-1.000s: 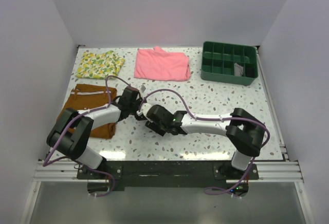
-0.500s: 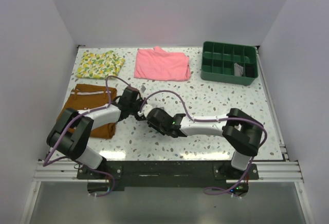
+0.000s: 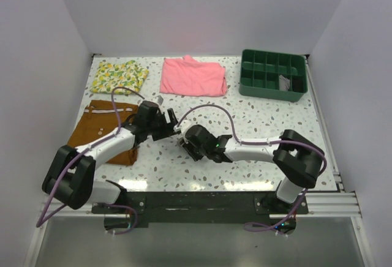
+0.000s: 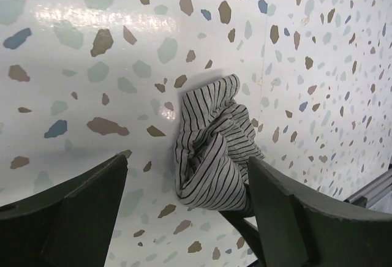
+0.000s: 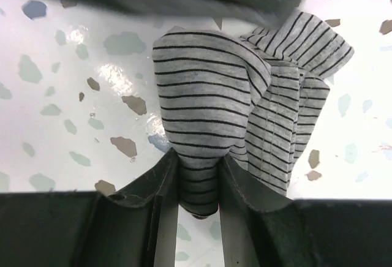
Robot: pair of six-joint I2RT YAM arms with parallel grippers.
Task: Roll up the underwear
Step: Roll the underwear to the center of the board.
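The underwear (image 5: 208, 95) is a bunched roll of grey-and-white striped knit lying on the speckled table. My right gripper (image 5: 199, 184) is shut on its near end, with fabric squeezed between both fingers. My left gripper (image 4: 187, 187) stands open just over the roll (image 4: 211, 150), one finger (image 4: 67, 212) on each side and neither touching it. In the top view the left gripper (image 3: 170, 122) and the right gripper (image 3: 185, 143) meet near the table's middle and hide most of the underwear.
Rust-brown shorts (image 3: 101, 129) lie under the left arm. At the back are a lemon-print cloth (image 3: 119, 75), a pink folded garment (image 3: 193, 76) and a green compartment tray (image 3: 269, 92) holding a small grey item (image 3: 285, 82).
The left gripper has opened, let go of the underwear and shifted slightly back and left. The right gripper has closed and now pinches the roll.
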